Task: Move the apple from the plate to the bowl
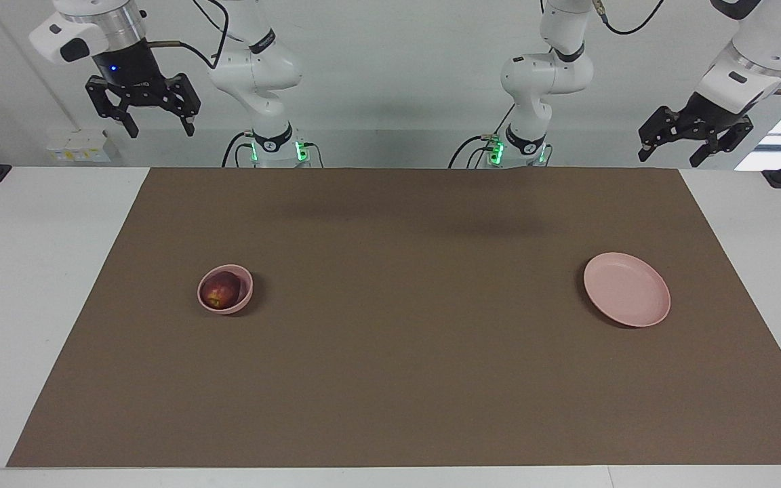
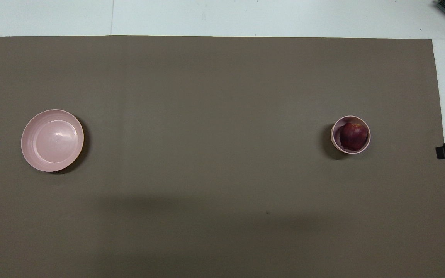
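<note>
Apple [image 1: 221,290] in bowl [image 1: 242,299] – plate [image 1: 641,313] bare – left claw [image 1: 672,150], right claw [image 1: 160,126] spread, raised

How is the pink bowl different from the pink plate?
The bowl is small and deep; the plate is wide and shallow. The bowl holds the apple; the plate holds nothing. The bowl sits toward the right arm's end of the table, the plate toward the left arm's. Both are round and pale pink.

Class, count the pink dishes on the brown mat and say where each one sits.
2. The bowl, holding the apple, sits toward the right arm's end; the plate sits bare toward the left arm's end. None looks hidden.
</note>
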